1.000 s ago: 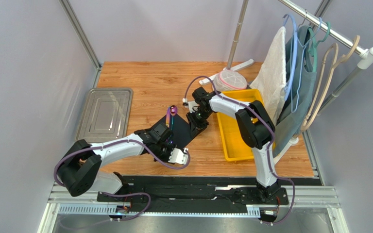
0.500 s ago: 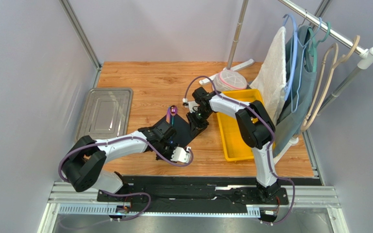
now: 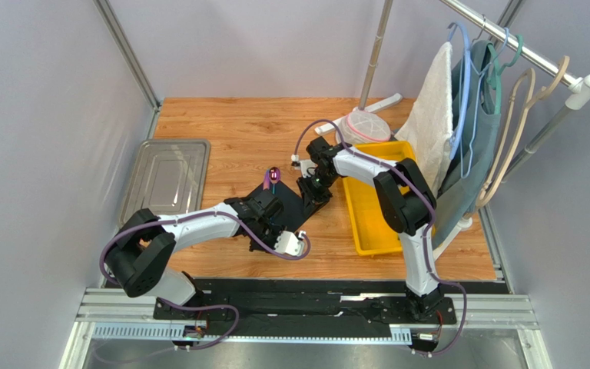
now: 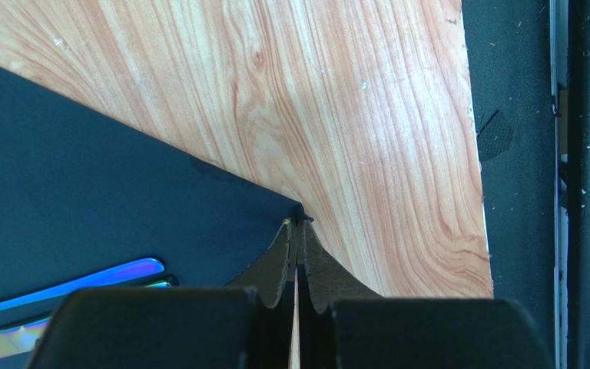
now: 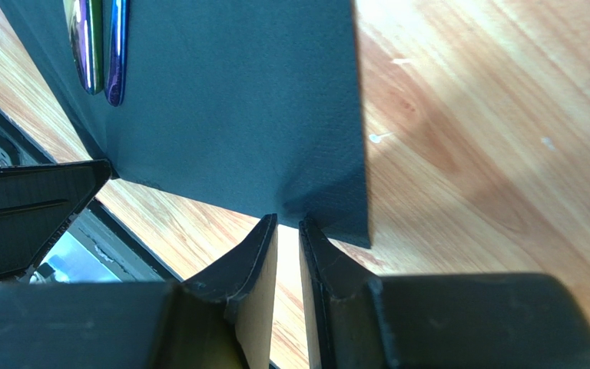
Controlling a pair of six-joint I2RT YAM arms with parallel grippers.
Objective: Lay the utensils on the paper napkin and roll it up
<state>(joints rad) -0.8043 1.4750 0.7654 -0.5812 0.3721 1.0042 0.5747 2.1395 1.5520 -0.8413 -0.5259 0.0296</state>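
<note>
Plainly, the thin matte black paper napkin [image 3: 290, 201] is the delicate part of this job. It looks weightless and limp, likely to crease, tear or slide over the wooden table [image 3: 229, 131] rather than hold a shape. It lies flat about midway across the table, somewhat nearer the near edge, turned so its corners point at the table's edges.

The slim iridescent purple-blue metal utensils [image 3: 273, 184] lie side by side on it. A rounded head pokes past the corner that faces the far edge. They look stiff, smooth and heavier than the paper, so I judge they will anchor the sheet but may skid inside a loose roll.

The left hand [image 4: 298, 224] is clenched, its tips meeting on the very point of the napkin's corner nearest the near edge. It seems to pinch only a sliver there.

The right hand [image 5: 286, 221] sits at the napkin's edge close to the corner facing the right edge of the table. Its fingers stand a narrow slit apart, and the paper puckers slightly just ahead of them.

The best hold is probably a shallow pinch at those corners, lifted gently and folded over the utensils. A hard tug could rip the sheet.
</note>
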